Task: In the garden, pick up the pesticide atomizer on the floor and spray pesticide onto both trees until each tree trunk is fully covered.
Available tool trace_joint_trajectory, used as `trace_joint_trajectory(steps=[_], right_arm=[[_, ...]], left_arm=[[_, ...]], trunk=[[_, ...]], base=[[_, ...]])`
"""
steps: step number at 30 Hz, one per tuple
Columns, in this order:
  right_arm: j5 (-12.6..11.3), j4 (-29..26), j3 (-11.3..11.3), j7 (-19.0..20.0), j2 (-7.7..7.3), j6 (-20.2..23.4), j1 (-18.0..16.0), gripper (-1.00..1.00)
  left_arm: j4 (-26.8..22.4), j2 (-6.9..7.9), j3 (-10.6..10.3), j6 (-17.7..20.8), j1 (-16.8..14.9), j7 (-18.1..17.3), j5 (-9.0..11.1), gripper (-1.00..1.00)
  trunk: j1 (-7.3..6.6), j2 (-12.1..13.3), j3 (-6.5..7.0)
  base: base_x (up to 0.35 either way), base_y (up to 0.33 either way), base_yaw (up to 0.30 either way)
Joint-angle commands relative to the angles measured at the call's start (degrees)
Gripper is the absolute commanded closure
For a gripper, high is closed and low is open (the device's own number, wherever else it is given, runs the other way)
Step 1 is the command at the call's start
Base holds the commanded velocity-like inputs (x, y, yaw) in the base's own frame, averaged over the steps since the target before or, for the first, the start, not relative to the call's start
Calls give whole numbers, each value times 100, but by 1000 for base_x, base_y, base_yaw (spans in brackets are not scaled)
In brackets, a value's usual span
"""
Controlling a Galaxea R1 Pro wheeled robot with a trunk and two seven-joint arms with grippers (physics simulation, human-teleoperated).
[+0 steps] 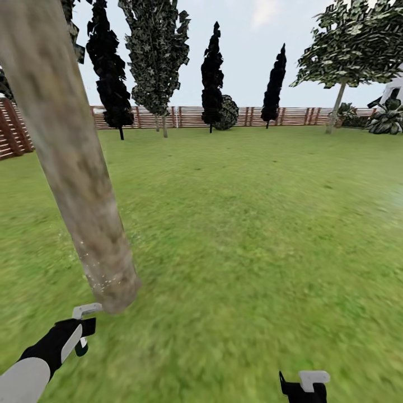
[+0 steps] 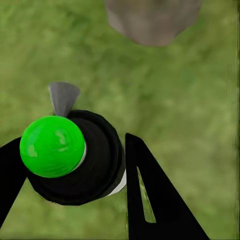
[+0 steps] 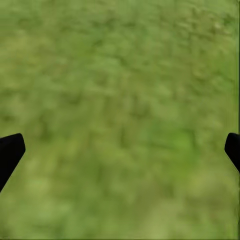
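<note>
My left gripper (image 2: 72, 147) is shut on the pesticide atomizer (image 2: 75, 160), a black body with a bright green ball top and a grey nozzle (image 2: 64, 97) facing the base of a tree trunk (image 2: 152, 20). In the head view that thick grey-tan mottled trunk (image 1: 67, 157) leans up to the top left, with fine pale specks near its foot, and my left gripper (image 1: 81, 330) is just below it. A second tree (image 1: 337, 103) stands far off at the right by the fence. Low at the right, my right gripper (image 1: 305, 386) is open over bare grass (image 3: 120, 100).
The garden lawn (image 1: 252, 224) stretches wide to a brown slatted fence (image 1: 190, 116). Black cone-shaped trees (image 1: 212, 73) and a leafy one (image 1: 157, 56) line the fence. Leafy plants (image 1: 386, 117) sit at the far right.
</note>
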Motion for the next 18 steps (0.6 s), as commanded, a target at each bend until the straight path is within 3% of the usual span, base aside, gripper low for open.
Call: trace_joint_trajectory(steps=[1, 8, 18], right_arm=[[0, 1, 0, 0, 0, 0, -2, -100], [-1, 2, 0, 0, 0, 0, 3, -100], [-3, -6, -5, 3, 0, 0, -1, -100]], left_arm=[[0, 0, 0, 0, 0, -3, -3, 100], [0, -12, -1, 0, 0, -1, -3, 100], [0, -18, -1, 0, 0, -1, -3, 100]], trunk=[[0, 0, 0], [0, 0, 0], [0, 0, 0]], base=[[161, -232, 21], [137, -245, 28], [28, -267, 234]])
